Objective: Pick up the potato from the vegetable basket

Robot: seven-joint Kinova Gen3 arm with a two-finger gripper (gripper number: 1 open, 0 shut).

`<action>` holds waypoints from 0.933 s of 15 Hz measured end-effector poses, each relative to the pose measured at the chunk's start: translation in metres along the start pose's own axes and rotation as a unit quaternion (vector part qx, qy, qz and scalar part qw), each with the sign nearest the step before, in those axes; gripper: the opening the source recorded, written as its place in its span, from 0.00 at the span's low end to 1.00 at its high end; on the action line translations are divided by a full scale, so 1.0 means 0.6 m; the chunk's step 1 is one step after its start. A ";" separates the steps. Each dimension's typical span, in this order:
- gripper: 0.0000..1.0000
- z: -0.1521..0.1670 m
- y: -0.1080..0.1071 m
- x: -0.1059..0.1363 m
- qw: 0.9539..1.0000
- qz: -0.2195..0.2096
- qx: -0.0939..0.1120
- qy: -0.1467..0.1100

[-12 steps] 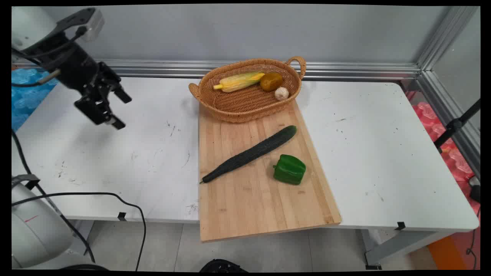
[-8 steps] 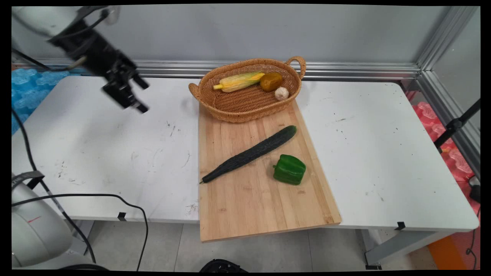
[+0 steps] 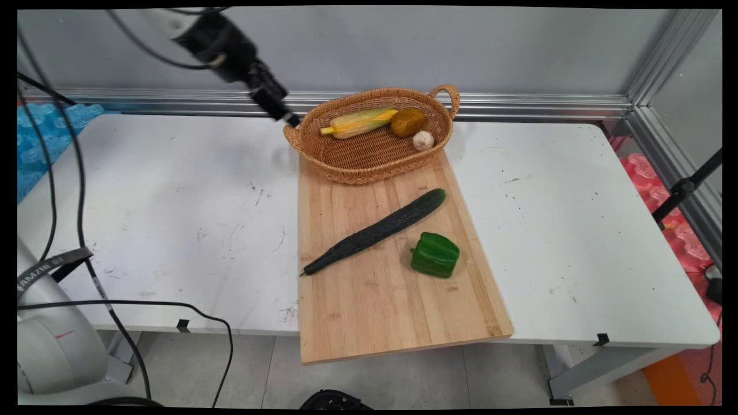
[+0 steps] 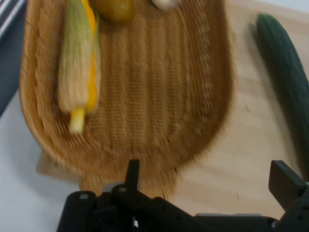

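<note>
My gripper point(image 3: 283, 113) hangs in the air just left of the wicker basket point(image 3: 375, 158), near its left handle. In the hand view the gripper point(image 4: 210, 181) is open with nothing between its fingers point(image 4: 133, 174), and it looks down on the basket point(image 4: 159, 116). In the basket lie an ear of corn point(image 3: 360, 122) point(image 4: 77, 63), a brownish-yellow round fruit point(image 3: 407, 122) point(image 4: 115, 9) and a garlic bulb point(image 3: 423, 140). The basket stands on the far end of a wooden cutting board point(image 3: 392, 300).
A long dark cucumber point(image 3: 377, 230) point(image 4: 287, 82) lies slantwise on the board, with a green bell pepper point(image 3: 435, 255) to its right. The board overhangs the table's near edge. Black cables point(image 3: 81, 219) hang at the left.
The gripper has swung from high over the table's left side to the right and towards the wall, up to the basket's left handle. Nothing on the table has moved.
</note>
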 end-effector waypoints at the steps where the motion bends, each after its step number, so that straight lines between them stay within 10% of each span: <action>1: 1.00 0.017 -0.006 0.017 1.000 -0.005 0.004 0.006; 14: 1.00 0.251 -0.067 0.187 0.998 -0.037 0.036 0.041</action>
